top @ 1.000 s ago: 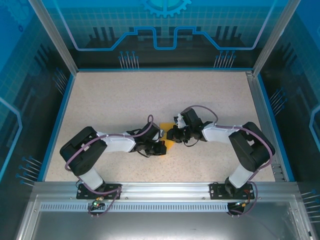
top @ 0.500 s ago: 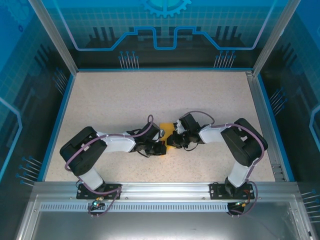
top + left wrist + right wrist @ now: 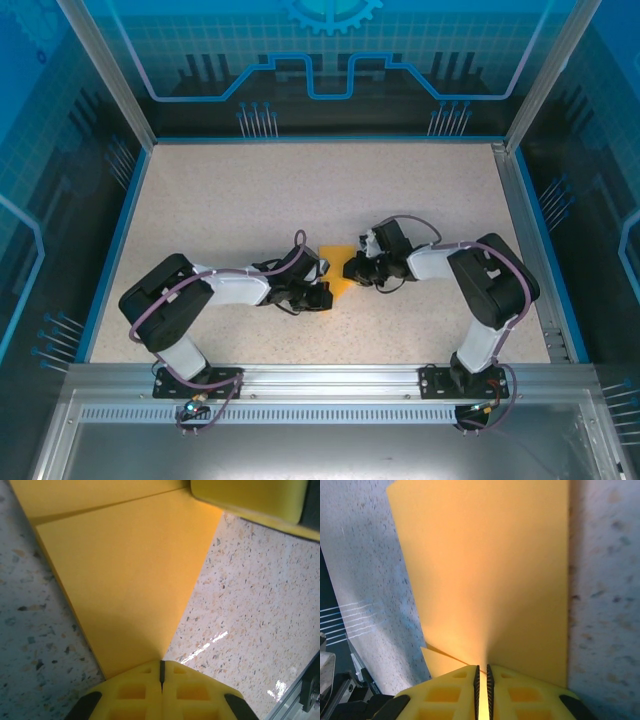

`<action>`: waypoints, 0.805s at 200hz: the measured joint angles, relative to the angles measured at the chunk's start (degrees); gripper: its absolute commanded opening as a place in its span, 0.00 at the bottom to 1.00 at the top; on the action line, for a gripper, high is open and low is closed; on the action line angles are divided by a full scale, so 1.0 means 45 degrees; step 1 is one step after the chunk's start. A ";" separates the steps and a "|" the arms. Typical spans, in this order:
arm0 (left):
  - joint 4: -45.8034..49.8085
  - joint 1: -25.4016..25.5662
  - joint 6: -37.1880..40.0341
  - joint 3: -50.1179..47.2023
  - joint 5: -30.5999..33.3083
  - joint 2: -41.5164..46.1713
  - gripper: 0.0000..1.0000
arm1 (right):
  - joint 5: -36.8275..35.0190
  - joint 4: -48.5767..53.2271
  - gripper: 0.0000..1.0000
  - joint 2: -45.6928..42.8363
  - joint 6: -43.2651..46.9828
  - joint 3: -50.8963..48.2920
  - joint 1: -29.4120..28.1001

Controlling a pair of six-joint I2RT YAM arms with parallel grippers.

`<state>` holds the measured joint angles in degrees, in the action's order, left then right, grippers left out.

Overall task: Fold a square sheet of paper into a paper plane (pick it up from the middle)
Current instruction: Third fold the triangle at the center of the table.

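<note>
Since 0.5 s ago the right gripper [image 3: 353, 271] has shifted a little to the right, so more of the orange paper [image 3: 337, 268] shows between the 2 grippers. The left gripper [image 3: 327, 290] has stayed where it was.

The paper lies low over the speckled table [image 3: 250, 200], near its middle, with 1 gripper on each side of it.

From the left wrist camera, the paper is a creased shape narrowing to a point. That point runs into the seam between the left gripper's yellow pads [image 3: 190, 692], which are pressed together on it. A second layer of the paper crosses the top of this view, and 1 pad of the right gripper sits on it at the upper right corner.

From the right wrist camera, the paper spreads wide away from the camera. Its near edge goes in between the right gripper's pads [image 3: 520, 692], which are part open. A small lower flap peeks out on the left beside those pads.
</note>
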<state>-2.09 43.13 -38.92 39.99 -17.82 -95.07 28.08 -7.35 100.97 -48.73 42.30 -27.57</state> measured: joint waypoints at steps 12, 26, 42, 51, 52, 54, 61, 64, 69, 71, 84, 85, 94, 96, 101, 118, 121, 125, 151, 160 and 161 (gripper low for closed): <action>-0.0005 0.0000 0.0000 -0.0005 0.0000 0.0000 0.01 | 0.0117 -0.0102 0.15 0.0049 0.0087 -0.0024 0.0199; -0.0010 0.0000 0.0000 -0.0005 0.0000 0.0000 0.01 | 0.0262 -0.0199 0.16 0.0068 0.0204 -0.0078 0.0393; -0.0010 0.0000 0.0000 -0.0005 0.0000 0.0005 0.01 | 0.0321 -0.0277 0.16 0.0068 0.0330 -0.0102 0.0534; -0.0010 0.0000 0.0000 -0.0005 0.0000 0.0005 0.01 | 0.0355 -0.0291 0.17 0.0068 0.0427 -0.0107 0.0602; -0.0010 0.0000 0.0000 -0.0005 0.0000 0.0005 0.02 | 0.0355 -0.0287 0.17 0.0068 0.0427 -0.0107 0.0607; -0.0010 0.0000 0.0000 -0.0005 0.0000 0.0005 0.02 | 0.0374 -0.0287 0.17 0.0068 0.0452 -0.0107 0.0622; -0.0010 0.0000 0.0000 -0.0005 0.0000 0.0005 0.02 | 0.0423 -0.0291 0.17 0.0068 0.0520 -0.0107 0.0646; -0.0010 0.0000 0.0005 -0.0005 0.0000 0.0005 0.02 | 0.0437 -0.0287 0.17 0.0058 0.0539 -0.0107 0.0656; -0.0010 0.0000 0.0005 -0.0005 0.0000 0.0005 0.02 | 0.0442 -0.0282 0.17 0.0039 0.0578 -0.0107 0.0665; -0.0005 0.0000 0.0005 -0.0005 0.0000 0.0005 0.02 | 0.0437 -0.0282 0.18 0.0024 0.0597 -0.0107 0.0665; -0.0005 0.0000 0.0005 -0.0005 0.0000 0.0010 0.02 | 0.0432 -0.0228 0.19 -0.0170 0.0685 -0.0155 0.0704; -0.0010 0.0000 0.0000 -0.0005 0.0000 0.0010 0.02 | 0.0437 -0.0219 0.19 -0.0185 0.0699 -0.0160 0.0709; -0.0005 0.0000 0.0005 -0.0005 0.0000 0.0005 0.02 | 0.0437 -0.0112 0.20 -0.0442 0.0748 -0.0194 0.0729; -0.0005 0.0000 0.0005 -0.0005 0.0000 0.0010 0.02 | 0.0437 -0.0063 0.20 -0.0520 0.0743 -0.0194 0.0729; -0.0005 0.0000 0.0005 -0.0005 0.0000 0.0010 0.02 | 0.0442 0.0019 0.21 -0.0709 0.0753 -0.0199 0.0729; -0.0005 0.0000 0.0005 -0.0005 0.0000 0.0010 0.02 | 0.0418 0.0291 0.22 -0.1409 0.0797 -0.0194 0.0675; -0.0005 0.0000 0.0005 -0.0005 0.0000 0.0010 0.02 | 0.0408 0.0330 0.22 -0.1520 0.0801 -0.0189 0.0651; -0.0005 0.0000 0.0005 -0.0005 0.0000 0.0010 0.02 | 0.0355 0.0418 0.22 -0.1651 0.0806 -0.0170 0.0597; 0.0000 0.0000 0.0005 -0.0005 0.0000 0.0019 0.02 | 0.0204 0.0777 0.21 -0.1860 0.0840 0.0039 -0.0010; 0.0000 0.0000 0.0005 -0.0005 0.0000 0.0019 0.03 | 0.0199 0.0777 0.20 -0.1826 0.0811 0.0039 -0.0194; 0.0000 0.0000 0.0005 -0.0005 0.0000 0.0019 0.03 | 0.0199 0.0777 0.20 -0.1821 0.0797 0.0039 -0.0209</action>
<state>-2.09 43.13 -38.89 39.97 -17.82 -94.98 28.97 -3.86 92.77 -45.15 42.48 -28.51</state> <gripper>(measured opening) 0.050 0.209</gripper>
